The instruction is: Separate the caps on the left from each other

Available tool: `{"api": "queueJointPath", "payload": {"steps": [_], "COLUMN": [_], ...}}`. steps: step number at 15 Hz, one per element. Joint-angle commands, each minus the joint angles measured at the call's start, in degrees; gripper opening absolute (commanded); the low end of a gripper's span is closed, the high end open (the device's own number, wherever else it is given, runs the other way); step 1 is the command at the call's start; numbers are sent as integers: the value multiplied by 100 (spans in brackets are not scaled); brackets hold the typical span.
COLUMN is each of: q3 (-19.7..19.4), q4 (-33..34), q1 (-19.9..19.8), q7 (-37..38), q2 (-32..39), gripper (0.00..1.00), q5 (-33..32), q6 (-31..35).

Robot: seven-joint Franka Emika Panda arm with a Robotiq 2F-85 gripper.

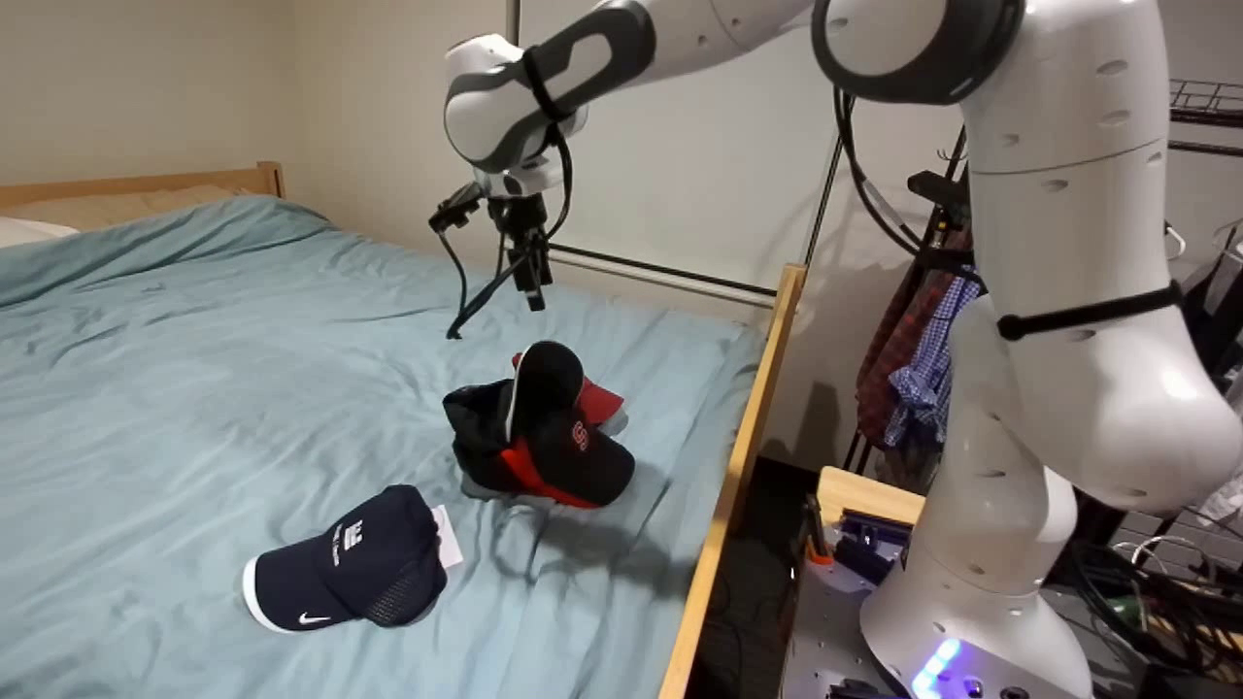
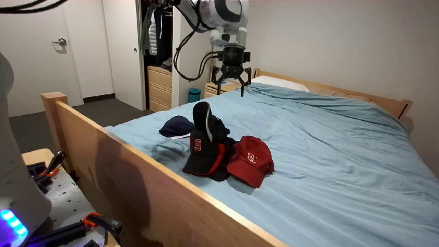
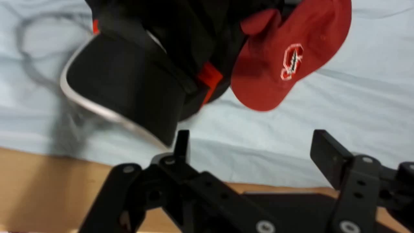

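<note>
A black cap with a red S and red stripe lies on the bed in both exterior views. A black cap with a pale-edged brim leans against it, brim standing up; this brim looks large in the wrist view. A red cap touches the black caps, partly hidden behind them in an exterior view; it also shows in the wrist view. A dark navy cap lies apart. My gripper is open and empty above the caps; its fingers are wide apart.
The caps lie on a bed with a rumpled blue sheet. A wooden bed rail runs between the bed and the robot base, and also shows in the wrist view. A white tag sits by the navy cap.
</note>
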Motion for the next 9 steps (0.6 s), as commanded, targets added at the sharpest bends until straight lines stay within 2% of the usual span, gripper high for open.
{"api": "queueJointPath", "payload": {"steps": [1,2,3,5,7,9], "q3": [-1079,-1319,-1575,-1760,-2360,-3165], "q4": [2,-129,-162,-337,-596,-905], "q1": [977,1265,1616,1995,2668,3447], "q7": [0,0,0,0,1,2], "q2": [741,904,1135,1305,1485,1731], "gripper": [100,100,100,100,100,100], "q5": [1611,2097,2595,3000,3323,3694], "q6": [1045,1418,1524,1499,1325,1147]}}
